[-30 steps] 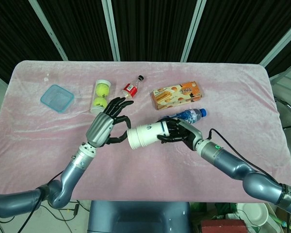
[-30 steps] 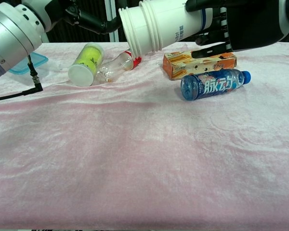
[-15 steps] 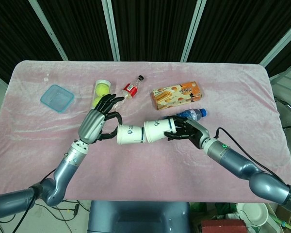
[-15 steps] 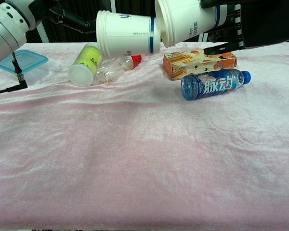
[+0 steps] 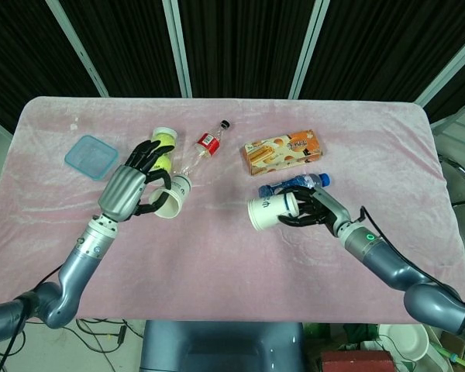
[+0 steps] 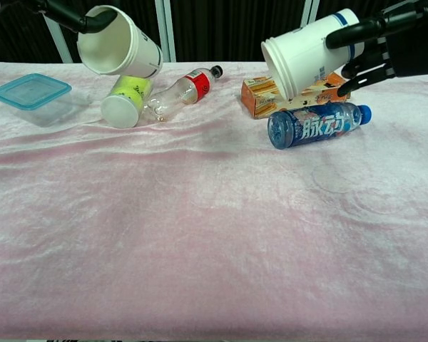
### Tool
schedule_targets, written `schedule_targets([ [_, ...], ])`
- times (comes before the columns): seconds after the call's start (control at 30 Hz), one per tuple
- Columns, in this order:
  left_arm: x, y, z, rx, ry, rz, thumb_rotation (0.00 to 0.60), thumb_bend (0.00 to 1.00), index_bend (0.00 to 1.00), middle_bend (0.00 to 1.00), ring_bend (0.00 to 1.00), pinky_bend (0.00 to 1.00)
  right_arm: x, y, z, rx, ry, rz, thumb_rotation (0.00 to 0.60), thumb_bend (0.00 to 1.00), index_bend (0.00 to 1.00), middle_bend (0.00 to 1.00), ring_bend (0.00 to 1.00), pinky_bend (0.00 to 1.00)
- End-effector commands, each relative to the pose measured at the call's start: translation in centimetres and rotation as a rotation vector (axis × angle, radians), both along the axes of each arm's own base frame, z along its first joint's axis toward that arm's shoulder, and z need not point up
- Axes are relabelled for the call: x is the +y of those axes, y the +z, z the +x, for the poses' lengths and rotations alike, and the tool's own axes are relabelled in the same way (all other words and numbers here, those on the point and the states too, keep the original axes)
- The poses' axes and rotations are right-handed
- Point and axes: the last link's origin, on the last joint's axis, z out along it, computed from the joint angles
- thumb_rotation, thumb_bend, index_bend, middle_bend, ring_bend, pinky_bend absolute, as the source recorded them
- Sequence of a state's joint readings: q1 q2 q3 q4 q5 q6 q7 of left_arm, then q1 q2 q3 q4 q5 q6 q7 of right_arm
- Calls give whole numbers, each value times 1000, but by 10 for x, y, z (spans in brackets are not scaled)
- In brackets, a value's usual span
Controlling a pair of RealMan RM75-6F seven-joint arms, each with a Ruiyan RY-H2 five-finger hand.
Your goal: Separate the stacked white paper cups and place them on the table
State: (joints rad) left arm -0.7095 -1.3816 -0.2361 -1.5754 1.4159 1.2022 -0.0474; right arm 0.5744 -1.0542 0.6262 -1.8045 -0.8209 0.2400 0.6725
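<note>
Two white paper cups are apart and both in the air above the pink table. My left hand (image 5: 132,187) grips one cup (image 5: 170,198) by its rim, mouth tilted toward the front; in the chest view this cup (image 6: 118,51) hangs at the top left with only a dark finger (image 6: 71,16) showing. My right hand (image 5: 314,209) holds the other cup (image 5: 268,211) on its side, mouth pointing left. The chest view shows that cup (image 6: 311,53) above the blue bottle, held by the right hand (image 6: 385,44).
A blue drink bottle (image 6: 314,125) and an orange snack box (image 5: 282,150) lie behind the right hand. A tennis ball tube (image 6: 125,96) and a small clear bottle (image 6: 182,92) lie near the left hand. A blue lidded container (image 5: 91,156) sits at the far left.
The cups have come fully apart. My left hand carried its cup left and tilted it; my right hand drew its cup right and lower.
</note>
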Motion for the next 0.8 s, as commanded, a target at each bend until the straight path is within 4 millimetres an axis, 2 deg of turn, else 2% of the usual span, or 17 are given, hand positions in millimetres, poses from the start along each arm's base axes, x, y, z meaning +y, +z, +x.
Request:
schedule_targets([
  [0.03, -5, 9, -11, 69, 56, -19, 600, 527, 595, 112, 0, 0, 1, 2, -10, 84, 32, -32, 600, 491, 763, 599, 626, 450],
  [0.37, -20, 31, -46, 147, 255, -78, 600, 528, 589, 110, 0, 0, 5, -3, -32, 365, 171, -117, 600, 507, 769, 603, 626, 451],
  [0.6, -31, 35, -73, 173, 403, -123, 600, 527, 588, 110, 0, 0, 17, -19, -36, 597, 318, -268, 600, 510, 779, 611, 625, 450],
  [0.8, -28, 29, -95, 64, 522, -181, 600, 527, 588, 109, 0, 0, 28, -35, -36, 784, 435, -333, 600, 511, 781, 612, 626, 450],
])
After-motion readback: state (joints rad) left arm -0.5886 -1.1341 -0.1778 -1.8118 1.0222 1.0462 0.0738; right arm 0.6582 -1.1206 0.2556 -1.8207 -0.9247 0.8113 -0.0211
